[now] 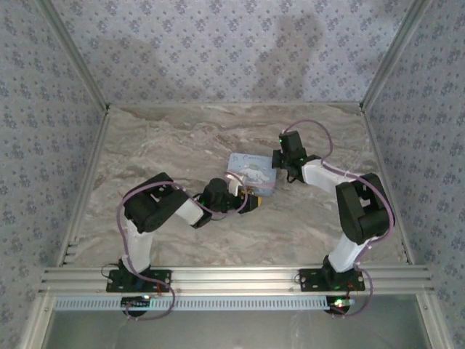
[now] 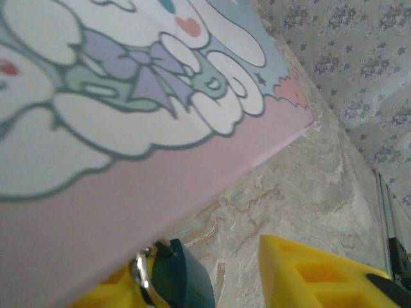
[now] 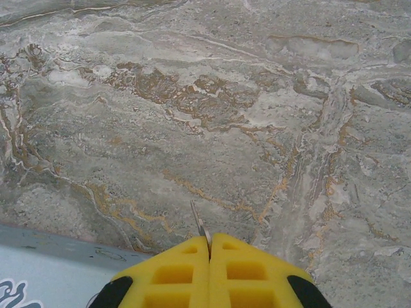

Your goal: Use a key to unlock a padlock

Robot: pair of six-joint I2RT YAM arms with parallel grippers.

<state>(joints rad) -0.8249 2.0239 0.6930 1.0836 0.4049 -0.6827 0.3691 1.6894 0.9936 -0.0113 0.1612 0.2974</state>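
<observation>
The padlock [image 2: 186,276], a small dark teal lump with a silver shackle [image 2: 140,273], rests against one yellow finger [image 2: 109,289] of my left gripper [image 2: 218,276]. A strip of bare marble separates it from the other finger [image 2: 308,269], so the jaws stand apart around it. From above, the left gripper [image 1: 253,201] sits at the near edge of the cartoon tin. My right gripper [image 3: 210,247] is shut on the key [image 3: 200,224], whose thin metal blade sticks out ahead of the fingertips above the marble. That gripper [image 1: 282,169] hovers at the tin's right side.
The pale blue and pink cartoon tin [image 1: 252,174] lies mid-table between the two grippers, and its pink edge [image 2: 160,192] looms right over the padlock. Its corner [image 3: 38,269] shows beside the right fingers. Marble tabletop [image 1: 182,138] spreads around, walled by patterned panels [image 1: 218,51].
</observation>
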